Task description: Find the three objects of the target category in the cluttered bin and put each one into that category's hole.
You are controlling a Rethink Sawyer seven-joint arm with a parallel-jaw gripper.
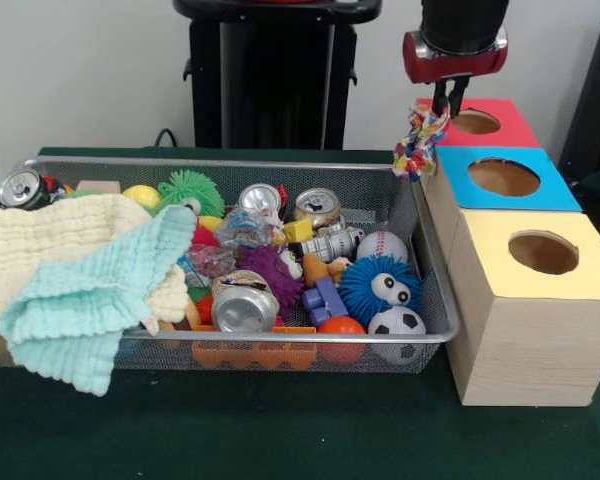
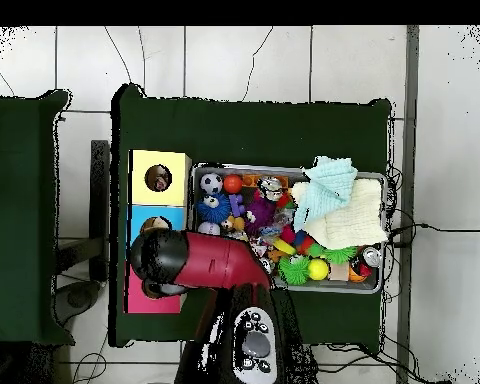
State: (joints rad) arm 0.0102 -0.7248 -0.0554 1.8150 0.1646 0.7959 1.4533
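A knotted multicoloured rope toy (image 1: 421, 140) hangs from my gripper (image 1: 448, 100), which is shut on its top end. The toy dangles over the bin's far right corner, just left of the red box (image 1: 500, 122) and blue box (image 1: 505, 177). The yellow box (image 1: 540, 250) stands nearest the camera; each box has a round hole on top. In the overhead view the arm (image 2: 199, 258) covers the gripper, the toy and much of the red box (image 2: 144, 297). The blue box (image 2: 154, 222) and yellow box (image 2: 159, 178) show beside it.
The wire mesh bin (image 1: 230, 163) holds a cream cloth (image 1: 70, 245) and a mint cloth (image 1: 90, 300) at left. Several crushed cans (image 1: 245, 305), a blue fuzzy ball (image 1: 380, 285), a soccer ball (image 1: 397, 325), a baseball (image 1: 382, 245) and other toys fill it.
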